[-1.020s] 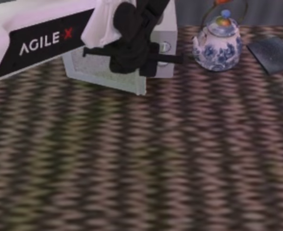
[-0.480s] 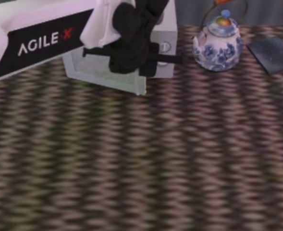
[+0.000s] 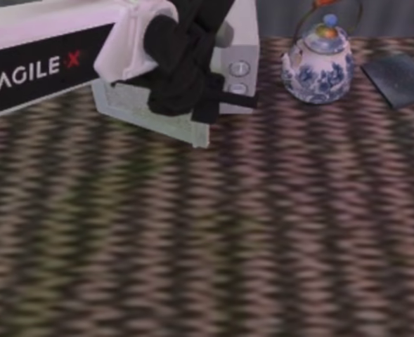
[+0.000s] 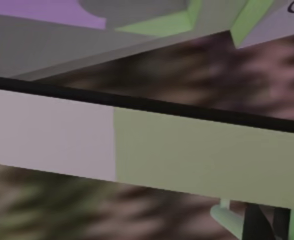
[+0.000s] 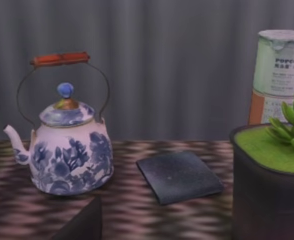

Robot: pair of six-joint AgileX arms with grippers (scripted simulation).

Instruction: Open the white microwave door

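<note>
The white microwave (image 3: 240,42) sits at the far edge of the table (image 3: 207,239), toward 12 o'clock in the top view, with the door (image 3: 157,119) swung partly out toward 7 o'clock, its free edge well off the knob panel. The left tool (image 3: 210,105) sits at that free edge by the knobs, its black wrist covering the fingers, so cannot tell how wide it stands or whether it holds the handle. Floral teapot (image 3: 318,67) stands at 3 o'clock of the microwave, dark pad (image 3: 398,78) beyond it; right tool not seen.
</note>
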